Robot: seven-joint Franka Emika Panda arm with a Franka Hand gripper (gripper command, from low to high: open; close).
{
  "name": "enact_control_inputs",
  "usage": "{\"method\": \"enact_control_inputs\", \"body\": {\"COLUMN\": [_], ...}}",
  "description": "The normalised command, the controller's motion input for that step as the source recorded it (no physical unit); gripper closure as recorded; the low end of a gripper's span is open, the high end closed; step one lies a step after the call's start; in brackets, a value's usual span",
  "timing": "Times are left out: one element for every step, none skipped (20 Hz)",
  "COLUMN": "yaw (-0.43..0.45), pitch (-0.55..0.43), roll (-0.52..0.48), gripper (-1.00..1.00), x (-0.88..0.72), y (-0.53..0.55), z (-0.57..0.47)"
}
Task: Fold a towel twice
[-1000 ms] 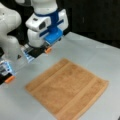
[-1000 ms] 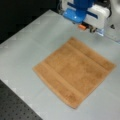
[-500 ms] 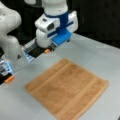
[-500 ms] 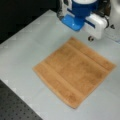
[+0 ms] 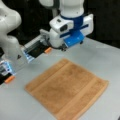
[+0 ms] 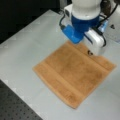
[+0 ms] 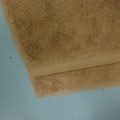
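Towel [image 5: 67,88] lies flat, unfolded as before; tool [image 6: 86,43] has shifted over its far corner.

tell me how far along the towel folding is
Nothing looks folded: the towel lies flat in a single layer on the table. The gripper hangs over the towel's far corner, holding nothing that shows; the wrist view shows that corner flat. Both folds remain.
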Motion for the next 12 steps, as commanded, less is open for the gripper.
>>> {"method": "enact_control_inputs", "body": {"yaw": [-0.179,-0.134,-0.107,-0.087,-0.078,-0.088,-0.092,-0.093,-0.085,-0.077,-0.069,-0.062], "pitch": [0.221,0.245,0.247,0.259,0.26,0.257,0.253,0.246,0.251,0.245,0.236,0.225], "roll": [0.013,-0.028,-0.038,-0.053,-0.057,-0.076,-0.094,-0.101,-0.121,-0.128,-0.131,-0.132], "gripper": [-1.0,-1.0,-1.0,-1.0,-1.0,-1.0,-1.0,-1.0,-1.0,-1.0,-1.0,-1.0], "x": [0.55,0.59,0.6,0.61,0.6,0.59,0.58,0.55,0.53,0.5,0.46,0.43], "y": [0.24,0.26,0.26,0.26,0.25,0.24,0.24,0.23,0.23,0.21,0.2,0.18], "z": [-0.13,-0.18,-0.19,-0.2,-0.18,-0.16,-0.15,-0.11,-0.09,-0.05,-0.01,0.04]}}
